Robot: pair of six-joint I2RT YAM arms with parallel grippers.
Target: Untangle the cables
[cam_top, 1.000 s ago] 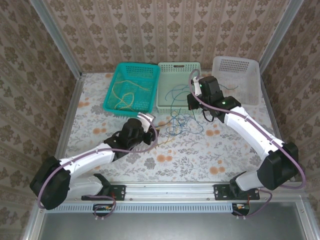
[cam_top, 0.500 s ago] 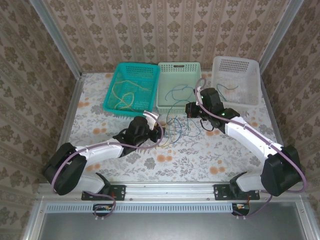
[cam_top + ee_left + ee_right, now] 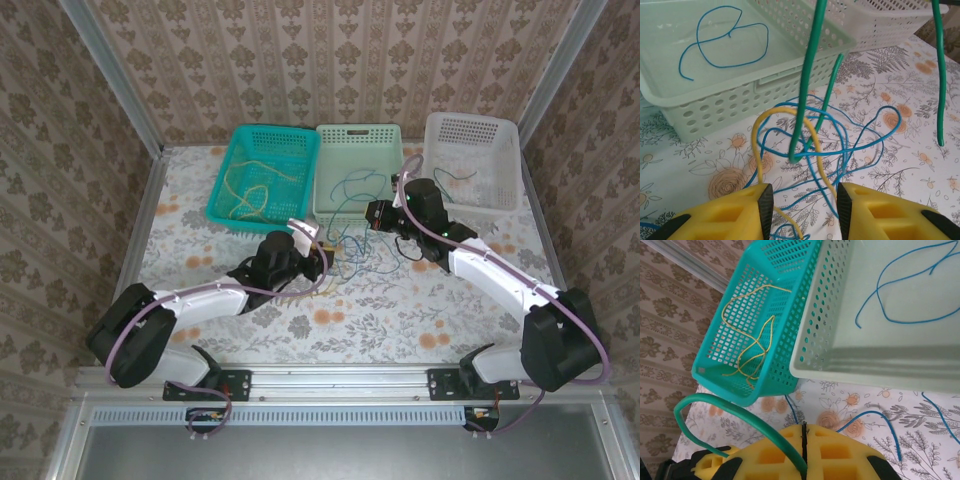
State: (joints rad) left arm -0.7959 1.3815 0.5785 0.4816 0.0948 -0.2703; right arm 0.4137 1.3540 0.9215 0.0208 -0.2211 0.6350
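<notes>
Three baskets stand in one row at the far side of the flowered table (image 3: 200,250). The first from the left is the teal basket (image 3: 250,221), and thin yellow wires (image 3: 248,192) lie looped inside it; if they are one or two I cannot tell. In front of it, the left gripper (image 3: 318,262) reaches to the middle of the table. Its two yellow fingers (image 3: 730,210) stand apart and hold nothing, though one yellow cable (image 3: 782,108) passes through the gap between them and makes an arch above the cloth. Just beyond this gripper is the tangle (image 3: 350,252), lying on the table between the two grippers. In it are the yellow cable, several blue strands that cross each other too much to count, and the green cable (image 3: 808,75). Three green strands hang down into the left wrist view. The second basket is the mint basket (image 3: 358,131), and exactly one blue cable (image 3: 730,35) lies in it. The right gripper (image 3: 375,215) is at the near right corner of this basket, its fingers pressed together and pinching the green cable. The third is the white basket (image 3: 505,170), with one dark wire (image 3: 458,174) in it.
</notes>
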